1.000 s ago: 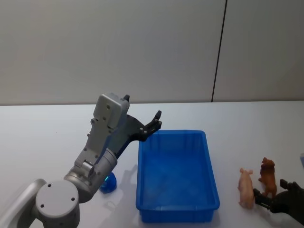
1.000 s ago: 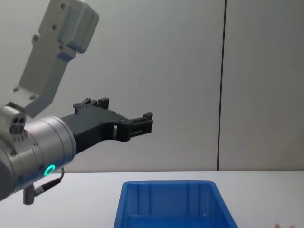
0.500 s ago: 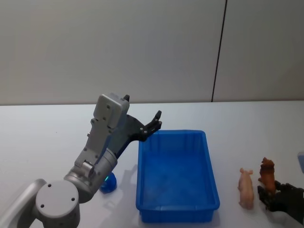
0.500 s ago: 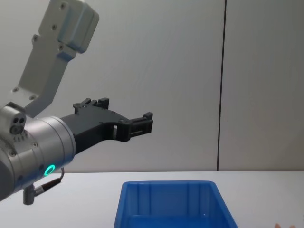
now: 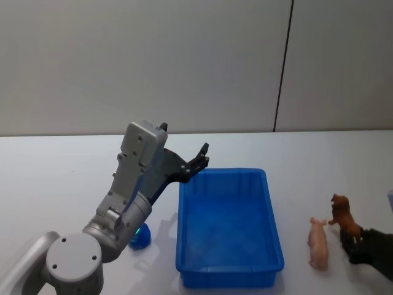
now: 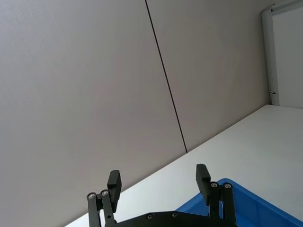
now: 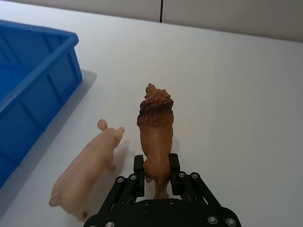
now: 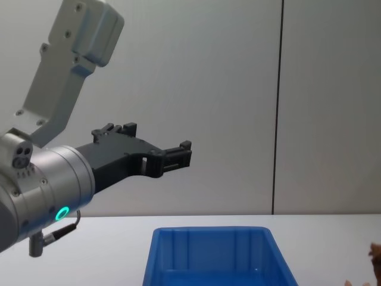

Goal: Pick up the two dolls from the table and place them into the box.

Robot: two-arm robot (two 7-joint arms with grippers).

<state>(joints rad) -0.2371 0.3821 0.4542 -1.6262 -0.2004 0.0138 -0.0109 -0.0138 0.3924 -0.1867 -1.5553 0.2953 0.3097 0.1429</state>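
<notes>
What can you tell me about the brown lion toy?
The brown lion is a small reddish-brown toy animal with a darker shaggy mane; it looks like moulded plastic. The right end effector is shut on its back end, a finger on each flank. Its head points away from the end effector. It is close beside the pink pig, not touching it, over the white table, to the right of the blue box.

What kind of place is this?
Probably a robot test room: a bare white table, a plain grey panelled wall, and a blue box with a pink toy pig and a brown toy lion beside it.
</notes>
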